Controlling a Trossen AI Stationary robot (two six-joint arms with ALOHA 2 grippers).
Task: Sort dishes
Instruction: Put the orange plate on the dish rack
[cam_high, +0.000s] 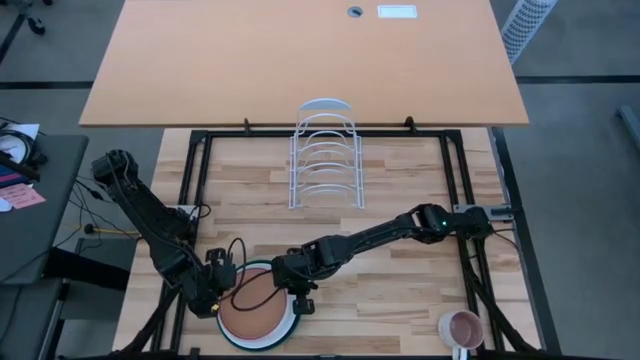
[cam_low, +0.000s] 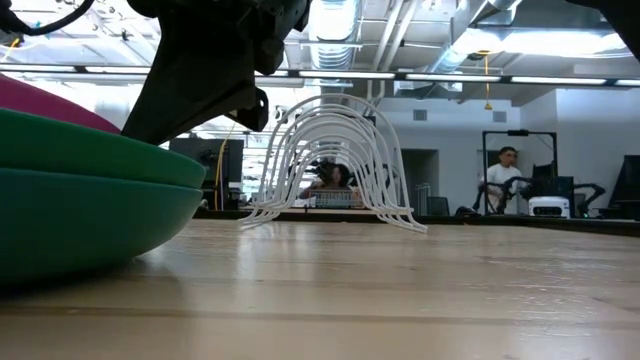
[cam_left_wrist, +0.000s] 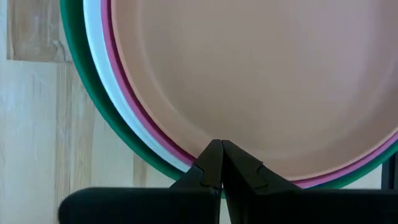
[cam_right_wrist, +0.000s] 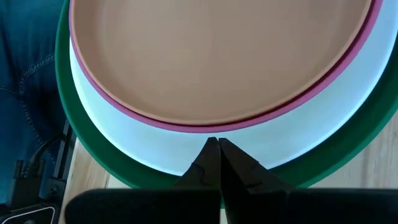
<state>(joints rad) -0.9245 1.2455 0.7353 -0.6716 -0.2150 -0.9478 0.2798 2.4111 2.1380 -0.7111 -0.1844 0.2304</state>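
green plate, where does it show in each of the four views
High view: green plate, a thin rim under the stack, bottom edge left of centre.
Low view: big dark bowl shape at far left.
Left wrist view: outermost arc.
Right wrist view: outermost ring.
Shared landmark: the terracotta plate on top, in both wrist views too.

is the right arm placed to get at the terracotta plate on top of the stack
Probably yes. The terracotta plate lies uppermost on the stack with nothing over it, and the right gripper hovers at the stack's edge, fingers shut. The left gripper, also shut, sits at the opposite edge and could crowd it.
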